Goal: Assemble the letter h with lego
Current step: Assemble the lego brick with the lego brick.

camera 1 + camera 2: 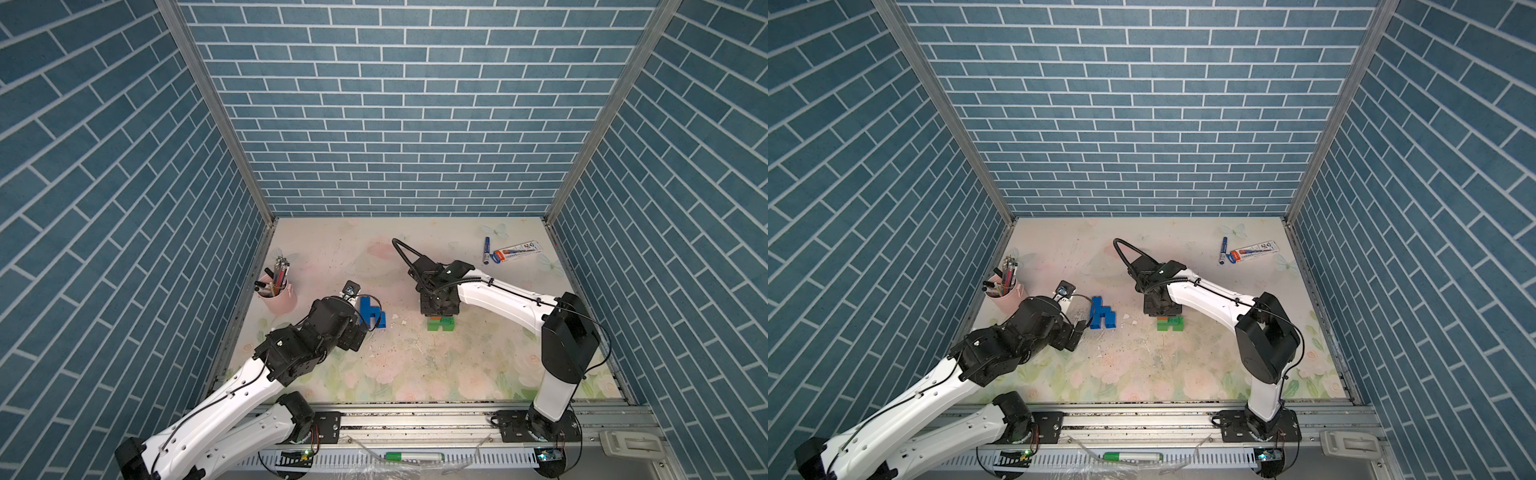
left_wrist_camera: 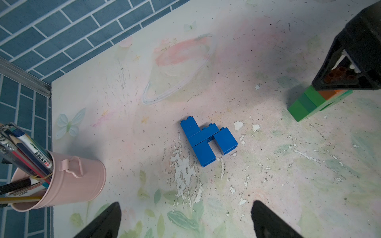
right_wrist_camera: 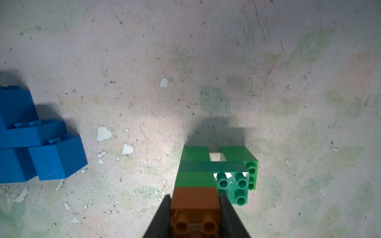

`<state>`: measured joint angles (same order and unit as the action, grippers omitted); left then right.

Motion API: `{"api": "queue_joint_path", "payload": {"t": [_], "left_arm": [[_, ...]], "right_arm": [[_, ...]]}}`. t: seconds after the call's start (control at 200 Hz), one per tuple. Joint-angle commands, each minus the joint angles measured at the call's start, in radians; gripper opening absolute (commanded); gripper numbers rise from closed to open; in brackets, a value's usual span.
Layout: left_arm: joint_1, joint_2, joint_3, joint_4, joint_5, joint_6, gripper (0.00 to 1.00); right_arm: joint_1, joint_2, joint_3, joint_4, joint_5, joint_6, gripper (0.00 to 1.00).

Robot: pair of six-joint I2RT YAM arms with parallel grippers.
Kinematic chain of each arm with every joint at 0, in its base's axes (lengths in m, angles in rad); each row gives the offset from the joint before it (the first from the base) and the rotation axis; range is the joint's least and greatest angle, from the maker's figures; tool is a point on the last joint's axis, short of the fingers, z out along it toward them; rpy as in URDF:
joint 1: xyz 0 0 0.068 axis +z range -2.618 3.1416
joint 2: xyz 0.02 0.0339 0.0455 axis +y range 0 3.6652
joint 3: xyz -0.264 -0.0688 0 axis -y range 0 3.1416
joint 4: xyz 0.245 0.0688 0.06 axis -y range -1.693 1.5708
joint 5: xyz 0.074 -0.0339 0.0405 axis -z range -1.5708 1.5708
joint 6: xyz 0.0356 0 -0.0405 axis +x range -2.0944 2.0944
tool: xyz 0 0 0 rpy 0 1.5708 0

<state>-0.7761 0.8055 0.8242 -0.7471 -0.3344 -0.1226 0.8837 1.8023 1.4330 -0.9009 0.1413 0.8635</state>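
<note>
Left pincer (image 2: 186, 204): jaws wide apart, nothing in them, hovering over bare counter (image 2: 268, 185); a careless swing forward would shove the letter just ahead
Blue h (image 2: 207, 141): looks finished, lying flat, well apart from the second build
Green bricks (image 3: 198, 179): standing upright on two short legs; the footing looks narrow, so an off-centre push could topple them
Orange brick (image 3: 195, 210): sits atop the tall stem; whether it is fully seated I cannot tell
Right pincer (image 3: 194, 196): clamped on the orange brick from above; lifting before letting go could drag the whole stack up or snap a leg off
Marker pen (image 1: 486, 250): far corner, out of harm's way
</note>
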Motion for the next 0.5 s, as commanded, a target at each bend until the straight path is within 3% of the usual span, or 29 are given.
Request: {"api": "queue_joint_path", "payload": {"t": [0.0, 0.055, 0.385, 0.495], "left_arm": [[0.008, -0.005, 0.012, -0.011, 0.006, 0.0, 0.99], [0.008, -0.002, 0.012, -0.011, 0.006, 0.0, 0.99], [0.008, -0.006, 0.011, -0.011, 0.003, 0.001, 0.99], [0.008, -0.006, 0.01, -0.012, 0.002, 0.001, 0.99]], "right_arm": [[0.006, 0.026, -0.031, -0.066, -0.018, 0.04, 0.09], [0.009, 0.01, 0.002, -0.087, -0.002, 0.018, 0.23], [0.008, -0.02, 0.074, -0.097, 0.04, -0.046, 0.54], [0.01, -0.036, 0.075, -0.099, 0.059, -0.061, 0.57]]}}
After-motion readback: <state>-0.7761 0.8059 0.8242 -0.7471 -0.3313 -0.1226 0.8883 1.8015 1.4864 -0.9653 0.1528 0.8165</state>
